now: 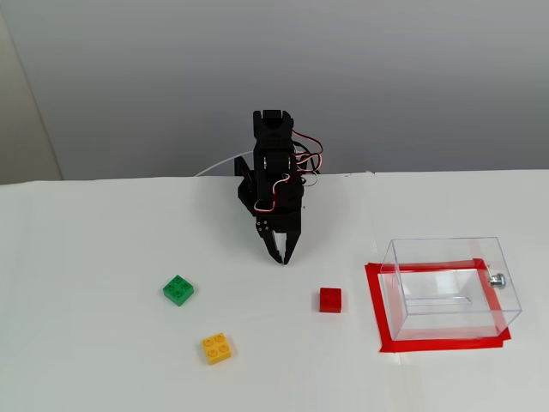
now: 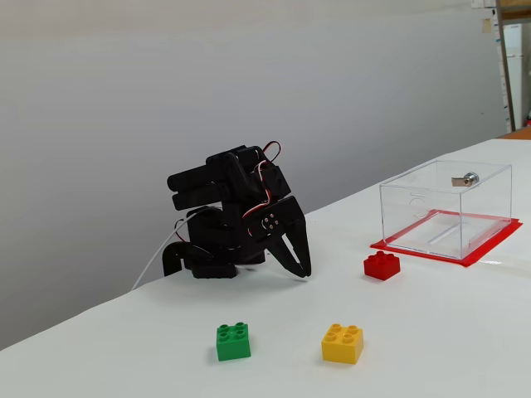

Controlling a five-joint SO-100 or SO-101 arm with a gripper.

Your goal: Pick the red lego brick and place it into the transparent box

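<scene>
The red lego brick (image 1: 330, 299) (image 2: 382, 265) lies on the white table, a short way left of the transparent box (image 1: 449, 287) (image 2: 446, 209) in both fixed views. The box stands empty on a red tape frame, with a small metal knob on one wall. My black gripper (image 1: 280, 260) (image 2: 304, 274) is folded down at the arm's base, its tips shut and resting near the table, holding nothing. It sits behind and to the left of the red brick, apart from it.
A green brick (image 1: 178, 290) (image 2: 233, 341) and a yellow-orange brick (image 1: 216, 348) (image 2: 343, 343) lie on the table left of the red one. The red tape frame (image 1: 375, 318) surrounds the box's base. A white cable runs behind the arm.
</scene>
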